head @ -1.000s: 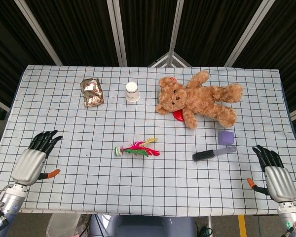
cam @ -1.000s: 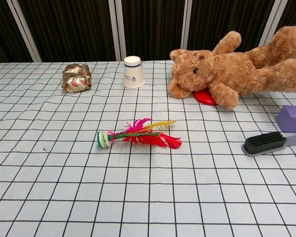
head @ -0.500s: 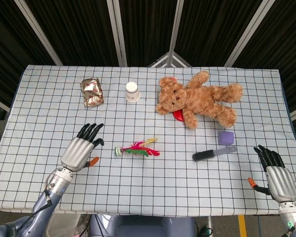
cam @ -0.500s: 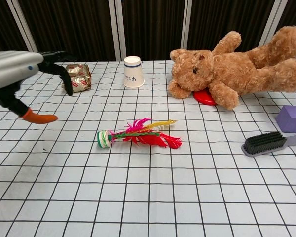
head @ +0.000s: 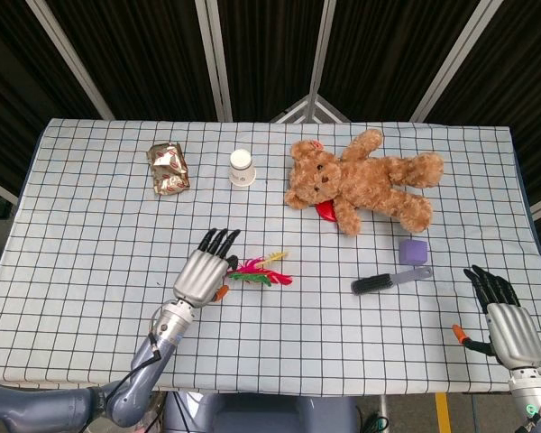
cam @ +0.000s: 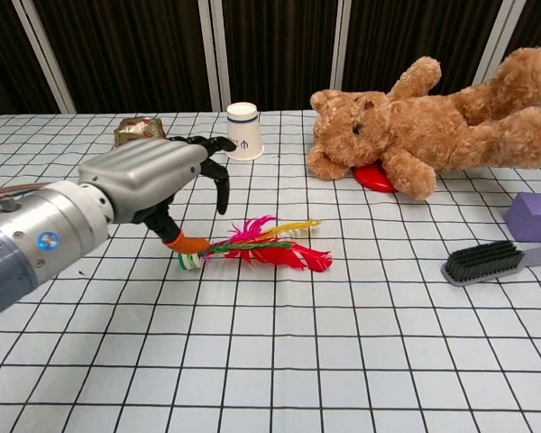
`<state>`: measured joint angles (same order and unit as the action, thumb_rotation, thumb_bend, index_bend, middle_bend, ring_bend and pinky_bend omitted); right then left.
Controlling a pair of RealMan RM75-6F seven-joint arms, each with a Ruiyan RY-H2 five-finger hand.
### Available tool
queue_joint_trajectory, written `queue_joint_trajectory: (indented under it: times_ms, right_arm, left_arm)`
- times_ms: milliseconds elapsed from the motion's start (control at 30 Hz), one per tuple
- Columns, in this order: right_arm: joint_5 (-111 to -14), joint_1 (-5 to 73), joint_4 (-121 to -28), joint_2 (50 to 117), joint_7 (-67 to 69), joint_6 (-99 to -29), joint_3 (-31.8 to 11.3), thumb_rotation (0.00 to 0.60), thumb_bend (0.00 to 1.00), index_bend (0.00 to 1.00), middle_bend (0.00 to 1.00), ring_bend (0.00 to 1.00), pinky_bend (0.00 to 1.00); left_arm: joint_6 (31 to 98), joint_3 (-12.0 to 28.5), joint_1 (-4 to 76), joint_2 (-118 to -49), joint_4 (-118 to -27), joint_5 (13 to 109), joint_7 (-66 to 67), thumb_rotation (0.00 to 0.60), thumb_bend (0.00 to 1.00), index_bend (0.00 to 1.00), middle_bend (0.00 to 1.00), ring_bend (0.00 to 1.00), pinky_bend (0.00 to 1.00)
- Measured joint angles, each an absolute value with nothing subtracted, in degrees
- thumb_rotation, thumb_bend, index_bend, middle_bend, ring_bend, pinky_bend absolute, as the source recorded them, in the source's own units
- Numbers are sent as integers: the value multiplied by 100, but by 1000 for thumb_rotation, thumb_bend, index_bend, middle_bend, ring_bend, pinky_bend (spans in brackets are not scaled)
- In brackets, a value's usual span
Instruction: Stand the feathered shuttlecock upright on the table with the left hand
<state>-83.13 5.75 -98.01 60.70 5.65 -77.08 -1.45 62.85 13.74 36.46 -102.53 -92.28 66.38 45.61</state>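
The feathered shuttlecock [head: 261, 271] [cam: 266, 246] lies on its side on the checked cloth, pink, red and yellow feathers pointing right, its green-and-white base to the left. My left hand [head: 203, 269] [cam: 153, 185] hovers over the base end, fingers spread and curved downward, orange thumb tip close above the base; it holds nothing. My right hand [head: 502, 317] hovers open near the table's front right corner, far from the shuttlecock.
A teddy bear [head: 361, 180] lies at the back right over a red item [cam: 374, 177]. A white paper cup [head: 242, 168] and a crumpled foil wrapper [head: 168, 167] stand at the back. A brush [head: 388, 280] and purple block [head: 414, 251] sit to the right.
My left hand has swept right from the table's front left to just over the shuttlecock's base. The shuttlecock and the right hand have not moved.
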Motion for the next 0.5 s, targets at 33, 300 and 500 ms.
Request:
queue_joint_trajectory:
  times_ms: [33,300,500]
  right_arm:
    - [-8318,576,-9805,6070,568,-7705,-143,600,342,0,0,0,0]
    - [-8318,585,-9812,6070,616,-7677,-146,600,341,0,0,0,0]
    - [-8316,578,-9831,6029,716,-7702,-157,600,341,0,0,0,0]
  left_arm:
    - [6289,1393,3701,-10349,-9164,6600,4599,600,373,450,0,0,0]
    - [6306,1531,4136,-11092,-8527,6336,4881,600,398,470,0,0,0]
    - [6334,1636,4358,-11488,-8048,6123,4947,600,400,475,0,0,0]
